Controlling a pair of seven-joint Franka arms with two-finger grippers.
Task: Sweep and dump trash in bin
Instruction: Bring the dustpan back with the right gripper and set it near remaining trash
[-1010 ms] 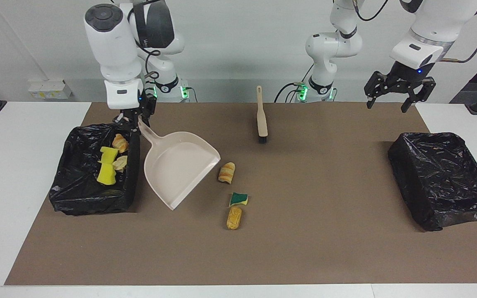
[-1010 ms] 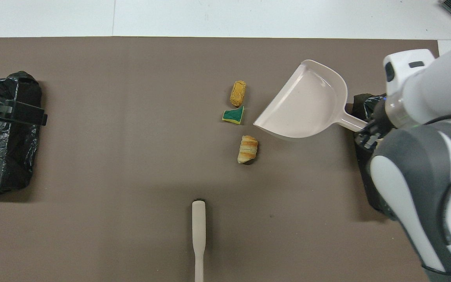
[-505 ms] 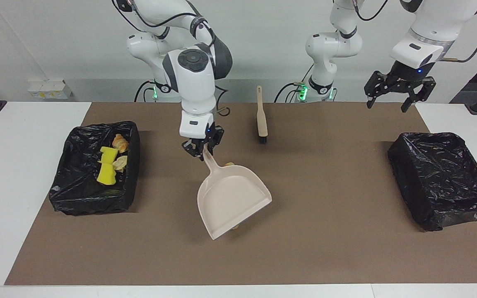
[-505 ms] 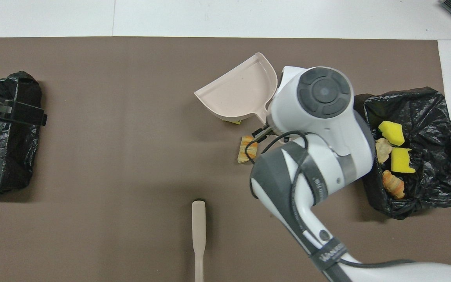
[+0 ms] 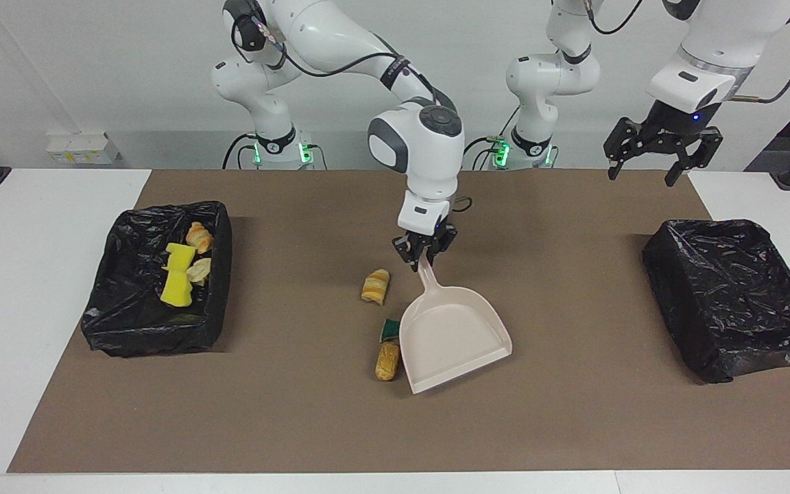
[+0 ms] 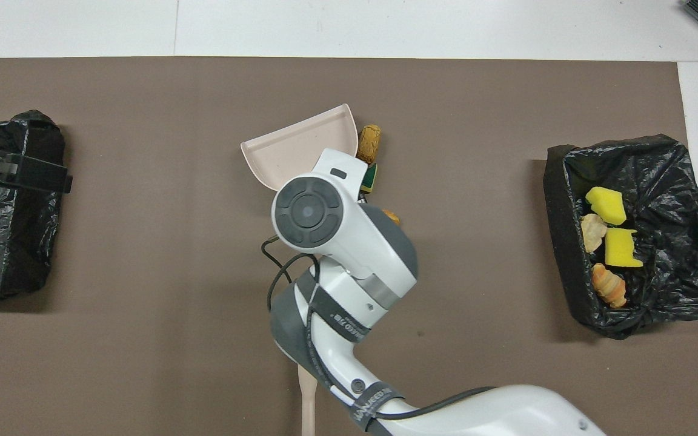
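Observation:
My right gripper (image 5: 425,259) is shut on the handle of the beige dustpan (image 5: 454,336), which slopes down with its lip low over the mat's middle. Three pieces of trash lie beside the pan toward the right arm's end: a croissant-like roll (image 5: 375,286), a green-and-yellow sponge bit (image 5: 389,330) and a tan roll (image 5: 387,361). The tan roll (image 6: 369,143) and sponge bit (image 6: 371,177) also show in the overhead view against the pan (image 6: 291,151). My left gripper (image 5: 662,163) is open and empty and waits over the left arm's end.
A black-lined bin (image 5: 121,322) at the right arm's end holds yellow sponge bits (image 5: 177,285), a roll (image 5: 198,237) and a pale chunk (image 5: 199,269). An empty black-lined bin (image 5: 731,295) stands at the left arm's end. My right arm hides the beige brush (image 6: 305,406) except its handle end.
My right arm has carried the dustpan from the bin at its end across the three scraps to the mat's middle and lowered it. The left arm has not moved.

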